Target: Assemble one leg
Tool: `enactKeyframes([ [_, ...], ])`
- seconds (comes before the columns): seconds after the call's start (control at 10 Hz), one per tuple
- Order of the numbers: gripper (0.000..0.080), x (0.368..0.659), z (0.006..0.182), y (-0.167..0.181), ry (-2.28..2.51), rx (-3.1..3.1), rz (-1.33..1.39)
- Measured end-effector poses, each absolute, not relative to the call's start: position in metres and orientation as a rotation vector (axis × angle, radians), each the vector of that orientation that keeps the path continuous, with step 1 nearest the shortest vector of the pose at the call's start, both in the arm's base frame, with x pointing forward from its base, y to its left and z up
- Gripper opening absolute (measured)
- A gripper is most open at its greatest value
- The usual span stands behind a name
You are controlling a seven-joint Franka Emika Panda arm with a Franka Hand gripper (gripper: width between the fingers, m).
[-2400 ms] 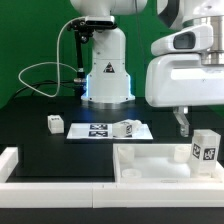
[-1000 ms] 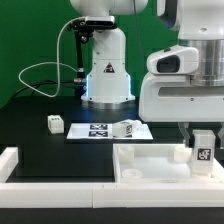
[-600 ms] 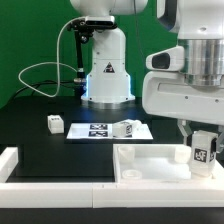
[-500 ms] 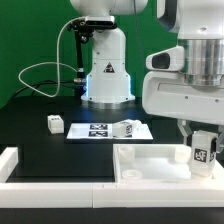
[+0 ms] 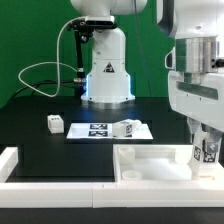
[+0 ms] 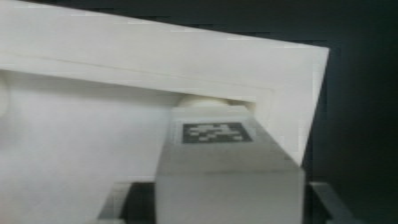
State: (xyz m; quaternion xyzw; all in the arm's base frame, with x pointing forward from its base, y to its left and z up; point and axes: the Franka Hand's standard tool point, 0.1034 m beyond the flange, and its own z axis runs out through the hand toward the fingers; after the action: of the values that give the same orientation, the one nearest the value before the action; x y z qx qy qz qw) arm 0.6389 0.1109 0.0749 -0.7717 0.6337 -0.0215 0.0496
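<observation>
A leg (image 5: pixel 209 152), a small white block with marker tags, stands upright at the near right corner of the large white rimmed panel (image 5: pixel 150 158). My gripper (image 5: pixel 205 143) has come down over it, with one finger on each side. In the wrist view the leg (image 6: pixel 224 165) fills the space between the fingers (image 6: pixel 135 200), tag facing the camera, and a thin dark strip shows on each side of it. The jaws are closed on it. The panel's corner (image 6: pixel 107 100) lies beyond the leg.
A second leg (image 5: pixel 55 124) stands on the black table at the exterior view's left. A third (image 5: pixel 125 128) lies on the marker board (image 5: pixel 95 130). A white part (image 5: pixel 8 160) sits at the near left. The robot base (image 5: pixel 105 70) and its cable stand behind.
The gripper has made about a quarter turn, and the fingers have now closed on the leg. The leg has turned in place.
</observation>
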Motion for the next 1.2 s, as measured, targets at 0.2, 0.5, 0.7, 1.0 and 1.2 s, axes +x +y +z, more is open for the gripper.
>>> enactKeyframes([
  [0.2, 0.0552, 0.641, 0.081, 0.110, 1.513, -2.679, -0.036],
  [0.5, 0.0640, 0.645, 0.078, 0.109, 0.956, -2.931, -0.045],
  [0.7, 0.0648, 0.644, 0.078, 0.109, 0.791, -2.982, -0.050],
  [1.0, 0.0649, 0.645, 0.078, 0.119, 0.110, -3.116, -0.090],
  [1.2, 0.0520, 0.645, 0.077, 0.119, 0.170, -3.108, -0.088],
])
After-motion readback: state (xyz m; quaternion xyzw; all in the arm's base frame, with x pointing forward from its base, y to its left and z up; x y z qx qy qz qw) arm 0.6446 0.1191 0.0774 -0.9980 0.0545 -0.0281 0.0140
